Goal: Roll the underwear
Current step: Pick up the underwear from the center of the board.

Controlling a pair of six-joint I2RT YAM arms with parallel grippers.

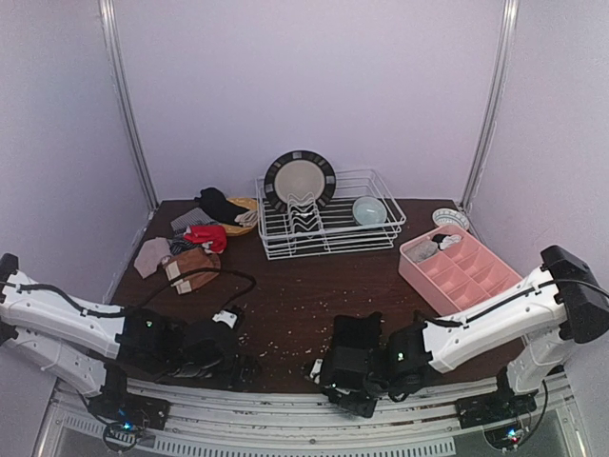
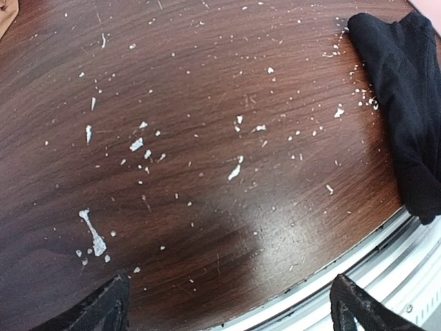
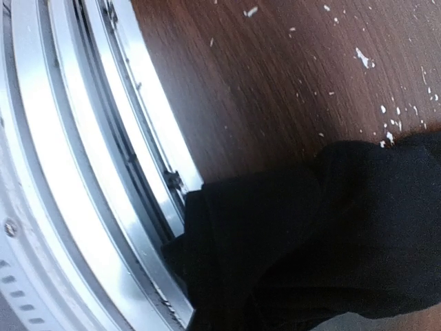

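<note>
left wrist shows black underwear (image 2: 406, 103) right of spread left pincer (image 2: 227, 300)

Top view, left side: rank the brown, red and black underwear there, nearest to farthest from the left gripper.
From the left gripper:
1. Brown underwear, frontmost, left side.
2. Red underwear, just behind it.
3. Black underwear, rearmost.

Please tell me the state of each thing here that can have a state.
left tool: open, empty
right tool: open or shut, cannot tell
black underwear: not rolled, at the table's near edge
other underwear: unrolled, in a loose heap
plate: upright in the dish rack
</note>
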